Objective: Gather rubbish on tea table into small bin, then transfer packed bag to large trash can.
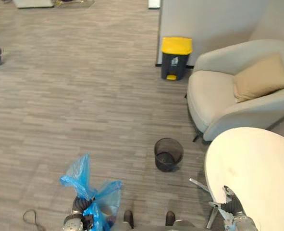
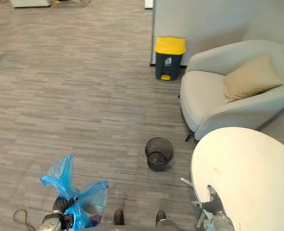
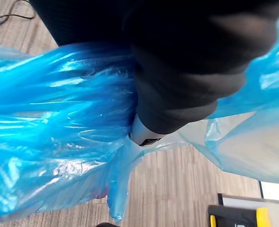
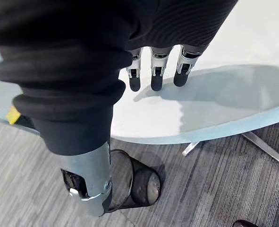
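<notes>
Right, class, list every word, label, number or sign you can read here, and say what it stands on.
No text here can be read.
large trash can: a small white mark on its dark front, too small to read.
blue bag, small bin, table: no print to be seen.

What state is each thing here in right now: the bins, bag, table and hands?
Blue bag: bunched at the left robot hand, top loose.
Mesh bin: upright, no bag inside.
Yellow-lidded trash can: lid shut.
Tea table: bare.
Right robot hand: open, over the table edge.
</notes>
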You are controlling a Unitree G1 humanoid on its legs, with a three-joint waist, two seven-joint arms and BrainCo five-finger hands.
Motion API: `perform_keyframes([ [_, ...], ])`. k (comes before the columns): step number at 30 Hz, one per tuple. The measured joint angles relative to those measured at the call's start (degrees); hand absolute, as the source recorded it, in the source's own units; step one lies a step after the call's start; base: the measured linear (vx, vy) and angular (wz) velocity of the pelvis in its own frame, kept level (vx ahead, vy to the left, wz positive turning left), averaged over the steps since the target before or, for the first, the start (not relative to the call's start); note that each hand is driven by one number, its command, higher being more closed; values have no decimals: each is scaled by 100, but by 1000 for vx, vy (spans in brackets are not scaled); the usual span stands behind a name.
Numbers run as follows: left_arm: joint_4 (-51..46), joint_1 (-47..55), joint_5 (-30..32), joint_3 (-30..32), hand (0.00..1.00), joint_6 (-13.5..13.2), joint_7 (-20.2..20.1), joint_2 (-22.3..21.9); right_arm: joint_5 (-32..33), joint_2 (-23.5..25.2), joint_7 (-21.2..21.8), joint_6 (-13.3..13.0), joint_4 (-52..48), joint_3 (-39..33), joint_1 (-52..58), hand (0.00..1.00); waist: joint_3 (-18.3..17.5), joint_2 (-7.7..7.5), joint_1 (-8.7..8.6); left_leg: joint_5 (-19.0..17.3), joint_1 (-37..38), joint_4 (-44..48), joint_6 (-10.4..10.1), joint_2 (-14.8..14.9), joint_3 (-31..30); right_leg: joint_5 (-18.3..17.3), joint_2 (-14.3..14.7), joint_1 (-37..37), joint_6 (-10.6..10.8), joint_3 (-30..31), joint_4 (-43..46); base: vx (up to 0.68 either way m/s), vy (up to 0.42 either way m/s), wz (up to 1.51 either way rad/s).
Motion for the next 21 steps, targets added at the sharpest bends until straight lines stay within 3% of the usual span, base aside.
perform_keyframes([
  [3,-5,-47,-98,-2,100,-1,16,-43,0,-28,-170,32,-6,-79,-15,0,188,11,19,-35,-169,369,45,253,649,-163,-121,14,122,-254,174,62,68,64],
  [6,-88,34,-98,-2,100,0,25,-47,-3,5,-203,44,-7,-110,-51,0,318,-51,63,-466,-319,1040,68,202,640,-592,-385,-6,290,-324,772,85,124,25],
  [8,-307,122,-98,-11,100,0,71,13,-3,39,-279,66,-22,-112,-22,0,403,-174,104,-901,-368,1572,96,122,637,-1024,-685,-99,424,-325,1521,150,162,15],
  [9,-431,179,-101,-12,100,3,126,63,-3,70,-276,85,-182,-98,50,0,471,-246,152,-1143,-353,1839,115,65,624,-1051,-891,-356,330,-158,2375,204,152,2],
  [10,-538,179,-101,-15,100,6,190,75,-1,80,-251,86,-294,77,45,0,560,-270,150,-1319,-279,1972,209,58,620,-755,-966,-878,-46,269,3518,183,116,2],
  [11,-571,170,-101,-17,100,6,215,100,-2,108,-231,84,-321,171,15,0,624,-195,135,-1356,-238,1975,233,57,604,-585,-943,-1170,-122,493,4037,273,135,11],
  [12,-586,83,-103,-59,100,10,251,174,-2,267,-158,61,-347,358,-42,0,637,-192,97,-1415,-124,1954,279,67,496,-866,-742,-1545,59,658,4444,270,37,21],
  [14,-661,-34,-110,-116,100,9,276,216,-1,520,-87,34,-360,514,-99,0,650,-210,84,-1458,-25,1796,290,58,413,-1152,-404,-1855,52,599,4155,273,-13,28],
  [16,-648,-316,-140,-202,100,5,279,234,2,561,-47,31,-330,478,-227,0,705,-145,-72,-1564,-5,1682,288,-53,136,-1098,-105,-2207,119,438,3077,299,-60,60],
  [17,-624,-407,-142,-214,100,4,283,234,2,541,-47,37,-293,454,-248,0,722,-192,-105,-1586,53,1632,250,-78,74,-1043,-69,-2224,162,443,2694,351,-80,82],
  [18,-520,-534,-140,-224,100,-11,295,247,1,509,-46,56,-128,394,-281,0,775,-146,-177,-1669,139,1609,131,-149,-100,-858,-22,-2191,73,555,2049,316,-83,72],
  [19,-460,-593,-140,-244,100,-12,312,259,1,506,-51,85,-108,373,-279,0,771,-154,-195,-1754,192,1644,70,-181,-190,-747,-10,-2222,-3,645,1997,467,-166,89],
  [20,-418,-596,-138,-271,100,-11,361,224,3,495,-44,131,-102,349,-173,0,718,-225,-226,-1946,411,1699,-63,-164,-334,-485,-21,-2163,-235,678,2236,566,-228,65],
  [21,-438,-472,-140,-258,100,-11,365,99,5,487,-11,160,-122,373,-47,0,718,-117,-195,-1962,682,1889,-331,51,-312,-571,86,-1947,-426,572,2505,616,-241,53],
])
